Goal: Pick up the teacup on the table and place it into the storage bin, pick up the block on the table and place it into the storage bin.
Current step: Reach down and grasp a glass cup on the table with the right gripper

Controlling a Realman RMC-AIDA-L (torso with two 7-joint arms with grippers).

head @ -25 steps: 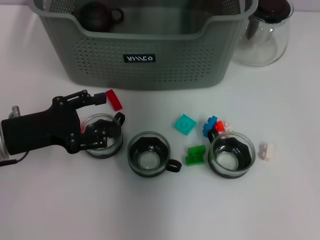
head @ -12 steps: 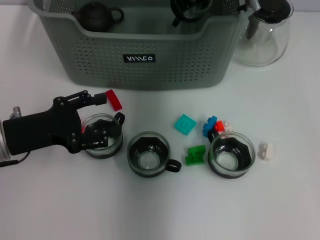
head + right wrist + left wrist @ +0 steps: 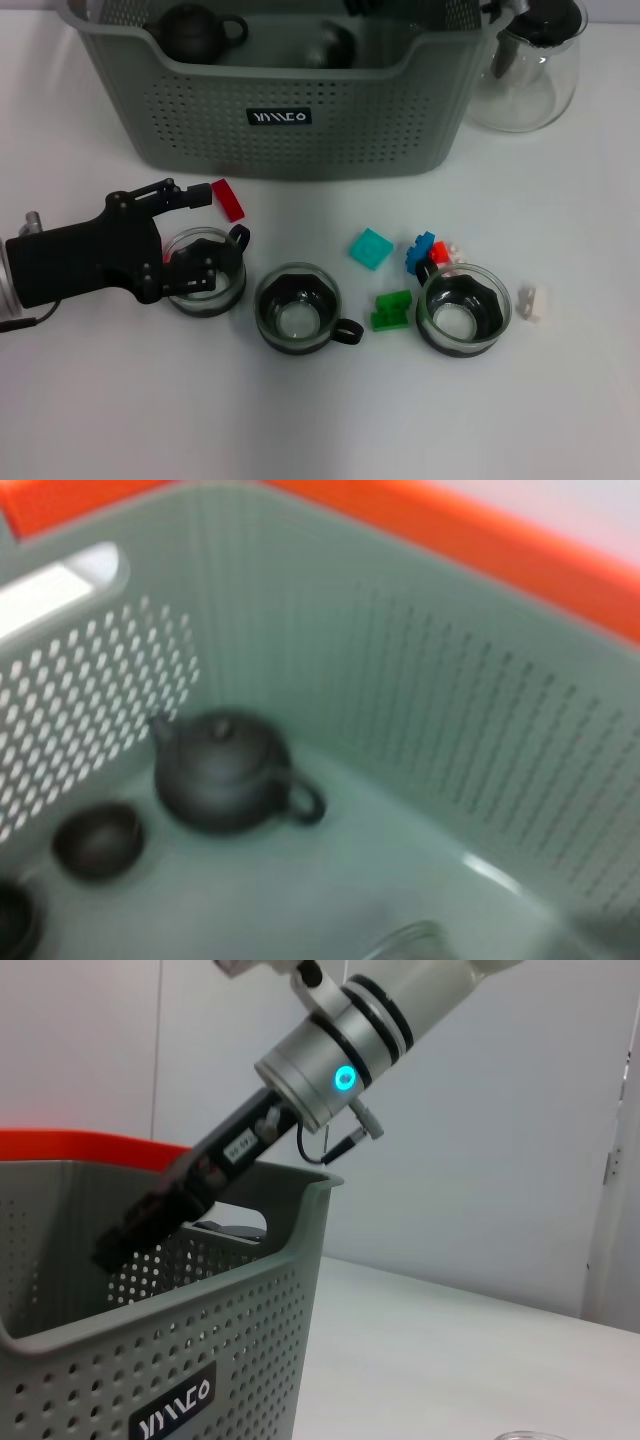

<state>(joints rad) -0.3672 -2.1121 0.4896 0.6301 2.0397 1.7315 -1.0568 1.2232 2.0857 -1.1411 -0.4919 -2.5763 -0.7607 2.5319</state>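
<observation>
Three glass teacups stand in a row on the table: one at the left (image 3: 205,275), one in the middle (image 3: 297,312), one at the right (image 3: 463,310). My left gripper (image 3: 207,232) is open at the left teacup, with one finger over its bowl and the other beyond its far rim, near a red block (image 3: 228,200). The grey-green storage bin (image 3: 300,140) stands at the back, and a blurred glassy teacup (image 3: 330,45) shows inside it. My right arm (image 3: 343,1078) reaches down into the storage bin (image 3: 200,1360), its gripper (image 3: 355,5) barely showing at the frame's top edge.
Loose blocks lie near the right teacup: teal (image 3: 371,248), blue (image 3: 420,250), green (image 3: 392,310), white (image 3: 533,302). A dark teapot (image 3: 225,770) and a small dark cup (image 3: 97,840) sit in the bin. A glass pitcher (image 3: 535,65) stands right of the bin.
The right gripper, which held a teacup above the bin, has moved lower, almost out of the head view. A blurred teacup now shows lower inside the bin. The left gripper has stayed put.
</observation>
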